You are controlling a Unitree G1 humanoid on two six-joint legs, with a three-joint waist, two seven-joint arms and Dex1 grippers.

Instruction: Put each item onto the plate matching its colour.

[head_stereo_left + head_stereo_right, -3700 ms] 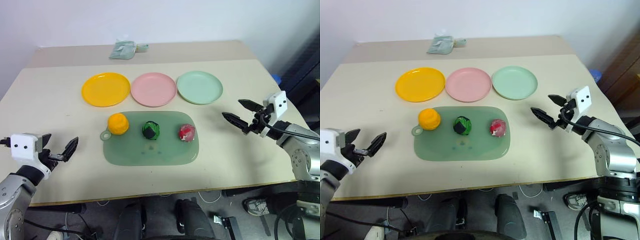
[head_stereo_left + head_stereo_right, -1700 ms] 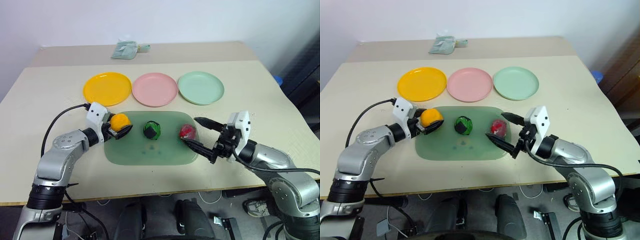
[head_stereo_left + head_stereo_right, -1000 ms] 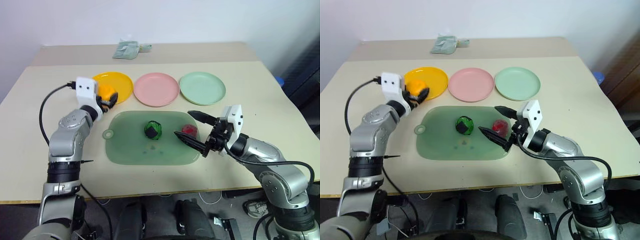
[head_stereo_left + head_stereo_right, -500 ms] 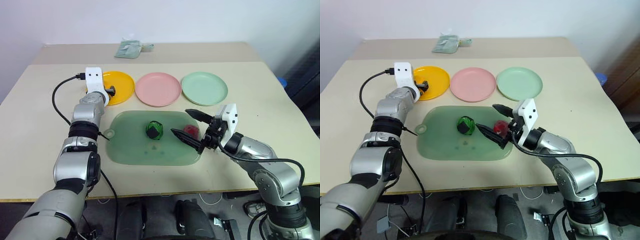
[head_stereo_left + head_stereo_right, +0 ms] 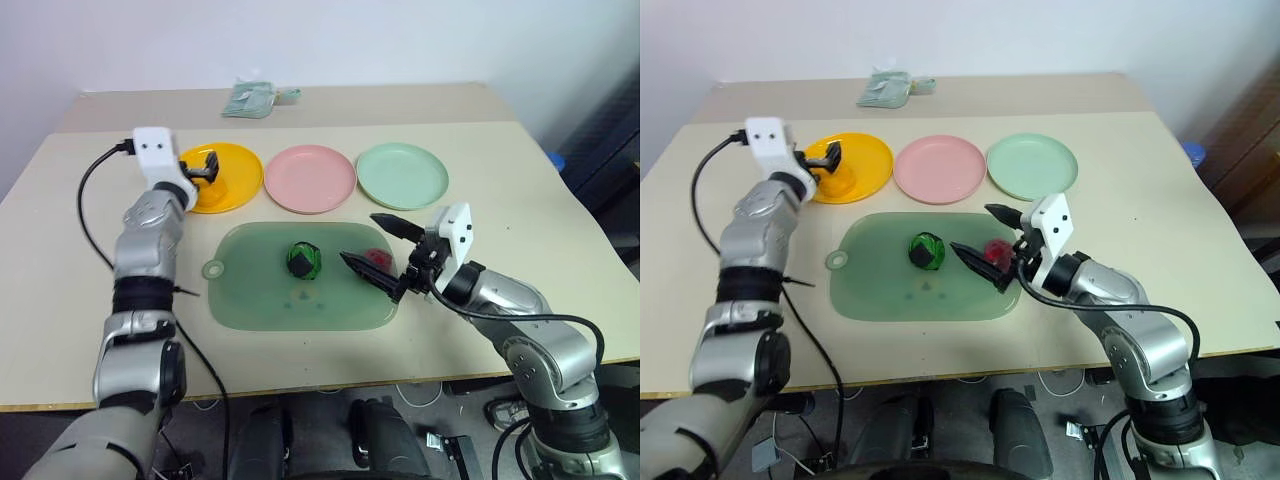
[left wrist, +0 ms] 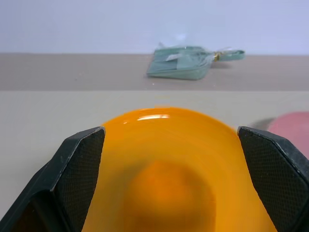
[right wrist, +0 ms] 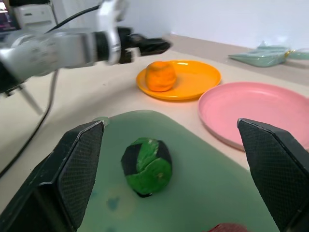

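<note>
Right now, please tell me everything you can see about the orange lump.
The orange lump is a roundish, slightly dented ball with a matte surface, bright orange all over. It sits on the yellow-orange plate, near the plate's front edge, nothing else on that plate. The left end effector hovers over it with its fingers spread wide and not touching it. The pink plate stands beside, apart.

Beige table (image 5: 90, 250), carrying three plates in a row: yellow-orange plate (image 5: 240, 185) at 10 o'clock, pink plate (image 5: 310, 178) at 12, mint plate (image 5: 402, 175) at 1. Translucent green board (image 5: 260, 300) at centre. Grey-green packet (image 5: 250, 99) at far edge, 11 o'clock.
</note>
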